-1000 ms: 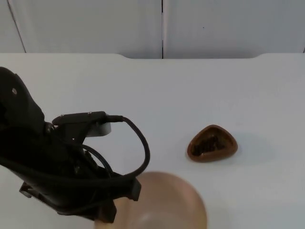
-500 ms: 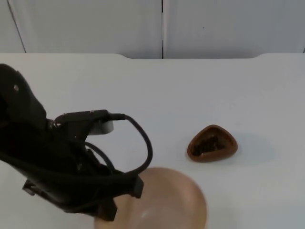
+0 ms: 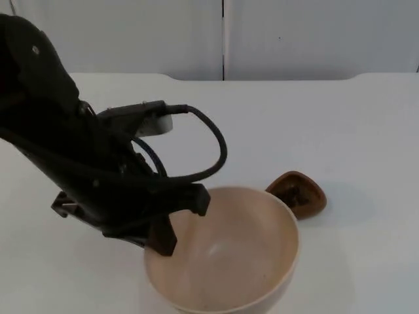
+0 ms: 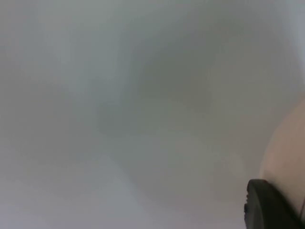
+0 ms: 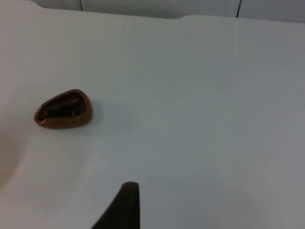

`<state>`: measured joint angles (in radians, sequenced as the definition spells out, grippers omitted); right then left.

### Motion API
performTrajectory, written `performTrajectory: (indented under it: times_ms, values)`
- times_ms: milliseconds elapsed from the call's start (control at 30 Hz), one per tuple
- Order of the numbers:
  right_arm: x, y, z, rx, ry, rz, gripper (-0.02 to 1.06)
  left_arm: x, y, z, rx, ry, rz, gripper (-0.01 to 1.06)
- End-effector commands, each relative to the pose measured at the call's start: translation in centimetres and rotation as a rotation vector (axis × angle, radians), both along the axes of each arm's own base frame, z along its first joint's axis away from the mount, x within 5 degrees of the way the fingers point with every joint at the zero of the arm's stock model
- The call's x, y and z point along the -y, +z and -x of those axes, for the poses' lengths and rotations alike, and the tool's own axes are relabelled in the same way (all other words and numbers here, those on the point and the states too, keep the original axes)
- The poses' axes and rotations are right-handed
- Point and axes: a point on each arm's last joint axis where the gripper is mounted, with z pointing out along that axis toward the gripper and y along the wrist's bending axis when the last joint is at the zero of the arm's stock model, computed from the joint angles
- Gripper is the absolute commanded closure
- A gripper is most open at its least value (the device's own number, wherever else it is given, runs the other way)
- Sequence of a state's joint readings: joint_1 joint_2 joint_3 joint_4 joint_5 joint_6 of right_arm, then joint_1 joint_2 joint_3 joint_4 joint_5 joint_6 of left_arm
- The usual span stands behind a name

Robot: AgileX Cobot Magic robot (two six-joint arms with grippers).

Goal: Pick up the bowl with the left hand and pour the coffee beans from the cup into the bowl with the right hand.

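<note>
A large beige bowl [image 3: 226, 258] hangs above the table's near edge, and my left gripper [image 3: 162, 241] is shut on its left rim. The bowl's inside holds nothing. In the left wrist view, a strip of the bowl's wall [image 4: 289, 157] shows beside a black fingertip [image 4: 268, 208]. The small brown cup [image 3: 301, 193] with dark coffee beans stands on the table just right of and behind the bowl, whose rim hides the cup's near-left part. The right wrist view has the cup [image 5: 63, 110] standing alone, well ahead of my right gripper [image 5: 125, 210], which waits off to the right.
The white table [image 3: 314, 124] runs back to the grey partition wall [image 3: 222, 36]. The left arm's black links [image 3: 72, 157] stand over the table's left half.
The left arm has risen and shifted right with the bowl in its grip. The bowl now looks larger and covers part of the cup. The cup has not moved.
</note>
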<state>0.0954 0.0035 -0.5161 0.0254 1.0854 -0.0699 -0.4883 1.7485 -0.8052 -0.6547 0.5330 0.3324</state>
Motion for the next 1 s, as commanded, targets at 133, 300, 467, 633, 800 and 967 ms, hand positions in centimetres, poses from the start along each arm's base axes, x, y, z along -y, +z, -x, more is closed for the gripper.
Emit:
performTrajectory:
  times_ms: [133,300,467,633,800,967]
  values:
    - [0.0,0.1,0.0,0.012,-0.002,0.011,-0.01,-0.7,1.0,-0.1,0.03,-0.007,-0.045,1.05]
    - [0.0,0.1,0.0,0.012,-0.002,0.011,-0.01,-2.7,3.9,-0.5,0.09,0.051,-0.017,1.05]
    - [0.0,0.1,0.0,0.012,-0.002,0.011,-0.01,-6.2,6.4,-0.6,0.14,0.16,-0.087,1.05]
    - [0.0,0.1,0.0,0.012,-0.002,0.011,-0.01,-9.2,8.3,-0.1,0.168,0.216,-0.159,1.05]
    - [0.0,0.1,0.0,0.012,-0.002,0.011,-0.01,-10.8,8.7,0.1,0.149,0.264,-0.177,1.05]
    - [0.0,0.1,0.0,0.012,-0.002,0.011,-0.01,-11.2,8.6,0.3,0.108,0.298,-0.164,1.05]
